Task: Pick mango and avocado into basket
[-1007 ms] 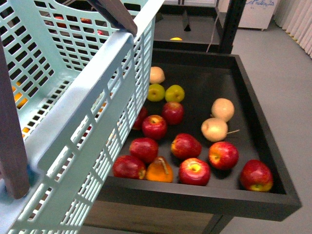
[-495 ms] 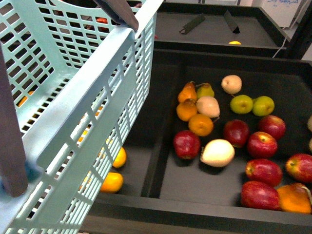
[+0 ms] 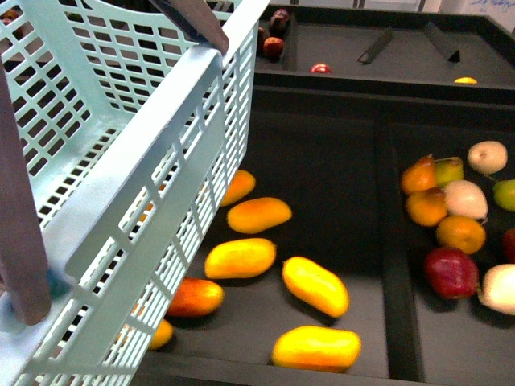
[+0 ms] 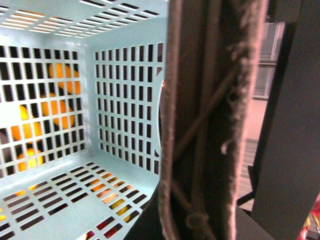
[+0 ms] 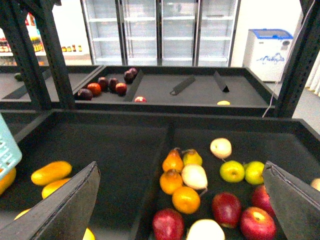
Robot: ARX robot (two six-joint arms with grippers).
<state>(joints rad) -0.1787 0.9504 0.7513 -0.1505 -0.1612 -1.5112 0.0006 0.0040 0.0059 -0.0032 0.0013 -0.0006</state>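
Observation:
The turquoise slotted basket (image 3: 137, 185) fills the left of the front view, hanging tilted from its brown-grey handle (image 3: 18, 233). My left gripper is shut on that handle (image 4: 210, 125), which covers most of the left wrist view and hides the fingers. The basket's inside (image 4: 60, 200) holds no fruit. Several yellow-orange mangoes lie in the black bin beside the basket, one at the middle (image 3: 240, 257) and another nearer the front (image 3: 315, 285). My right gripper (image 5: 182, 210) hangs open above the bin of oranges and apples, to the right of a mango (image 5: 51, 172). The avocado is out of view.
A red-blushed mango (image 3: 195, 297) lies by the basket wall. A divider (image 3: 398, 265) separates the mango bin from oranges (image 3: 460, 234), pears and red apples (image 3: 451, 272). A higher back shelf (image 5: 195, 92) holds dark fruit. Black shelf posts (image 5: 50, 55) stand at the left.
The view has swept leftward along the shelf, from the apple bin past oranges and pears to the mango bin. The basket stays in the same place in the view.

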